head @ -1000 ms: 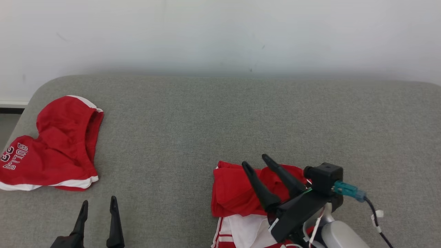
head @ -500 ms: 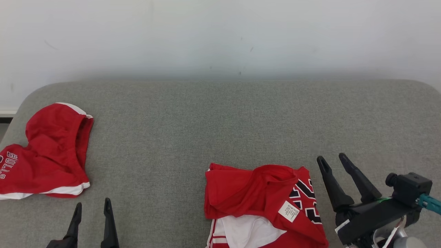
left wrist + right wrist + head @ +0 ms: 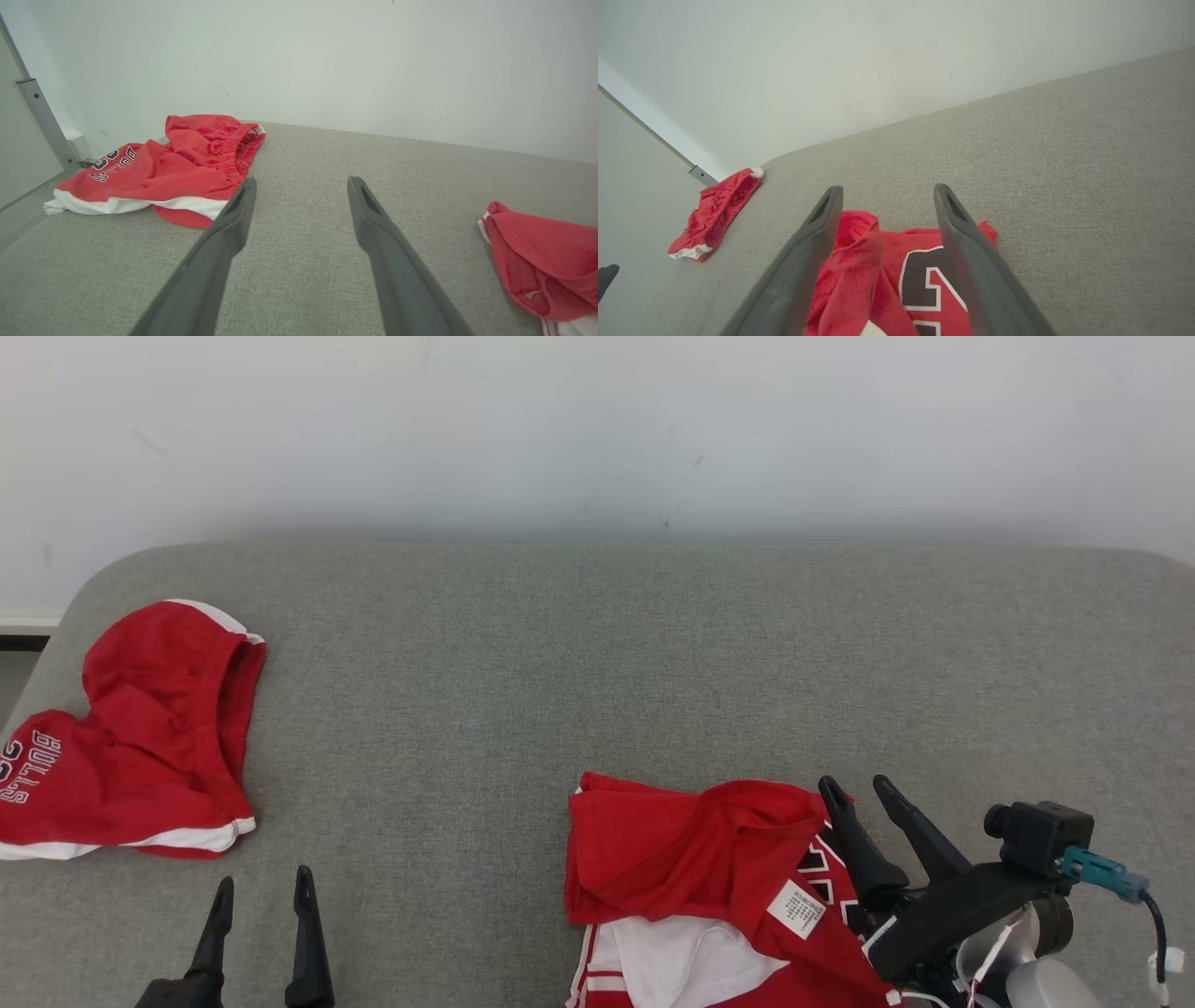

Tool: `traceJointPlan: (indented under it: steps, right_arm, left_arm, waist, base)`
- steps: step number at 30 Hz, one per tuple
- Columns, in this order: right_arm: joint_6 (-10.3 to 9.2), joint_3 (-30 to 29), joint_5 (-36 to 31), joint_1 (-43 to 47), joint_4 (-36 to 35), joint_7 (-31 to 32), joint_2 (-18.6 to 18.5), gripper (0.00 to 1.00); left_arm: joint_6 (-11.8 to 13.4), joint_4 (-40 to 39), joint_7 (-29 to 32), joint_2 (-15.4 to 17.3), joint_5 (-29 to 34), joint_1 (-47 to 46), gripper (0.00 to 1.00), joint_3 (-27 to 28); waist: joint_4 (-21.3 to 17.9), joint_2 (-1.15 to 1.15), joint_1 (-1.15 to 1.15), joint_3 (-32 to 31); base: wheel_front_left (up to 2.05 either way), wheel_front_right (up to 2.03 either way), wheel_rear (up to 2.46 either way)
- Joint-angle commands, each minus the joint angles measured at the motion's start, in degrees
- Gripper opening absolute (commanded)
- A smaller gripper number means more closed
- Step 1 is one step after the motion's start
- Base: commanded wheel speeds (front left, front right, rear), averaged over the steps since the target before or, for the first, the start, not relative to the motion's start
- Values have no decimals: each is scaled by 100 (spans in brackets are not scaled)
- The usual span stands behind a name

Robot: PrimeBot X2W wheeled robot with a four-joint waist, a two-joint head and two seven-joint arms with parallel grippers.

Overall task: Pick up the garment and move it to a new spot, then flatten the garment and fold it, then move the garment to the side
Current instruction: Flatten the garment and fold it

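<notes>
Right end effector [image 3: 857,786]: fingers spread wide, nothing held, positioned over the right edge of the crumpled red jersey [image 3: 681,849]. Contact with the cloth cannot be confirmed. The jersey lies at the near edge of the grey desk [image 3: 597,644], with its white label [image 3: 796,909] facing up. Left end effector [image 3: 264,879]: also wide and empty, well to the left of the jersey. Red shorts [image 3: 140,756] lie farther left of the jersey, at the desk's end.
</notes>
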Motion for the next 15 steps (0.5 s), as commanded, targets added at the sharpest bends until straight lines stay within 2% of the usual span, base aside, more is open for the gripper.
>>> traceJointPlan:
  steps: [1,3,4,5,6,7,8,15]
  right_arm:
    - [-15,47,28,-130,151,-42,16,100]
    - [-15,134,75,-290,395,-57,29,100]
    - [-15,181,102,-344,536,-29,31,93]
    - [-15,253,120,-400,653,-8,24,65]
    - [-15,292,151,-463,739,-24,23,43]
    - [-15,345,172,-507,823,-18,22,26]
    - [-15,385,214,-529,893,-14,35,0]
    - [-15,680,366,-562,854,-164,11,0]
  left_arm:
    - [-28,23,-19,-9,-8,-49,100,-6]
    - [-35,47,-19,-11,-7,-80,100,-11]
    - [-49,62,-18,-11,-5,-96,100,-15]
    - [-62,76,-19,-11,-6,-109,100,-7]
    - [-73,89,-18,-13,-5,-122,100,-3]
    - [-82,102,-19,-12,-4,-127,100,1]
    - [-78,115,-19,-11,-1,-127,100,10]
    - [-78,145,-19,-30,12,-46,100,58]
  waist:
    - [54,0,0,36]
    - [107,0,0,60]
    - [138,0,0,73]
    - [162,0,0,80]
    - [192,0,0,88]
    - [215,0,0,92]
    - [237,0,0,91]
    - [270,0,0,43]
  base:
    - [0,0,0]
    - [0,0,0]
    - [0,0,0]
    - [0,0,0]
    - [0,0,0]
    - [0,0,0]
    - [0,0,0]
    - [0,0,0]
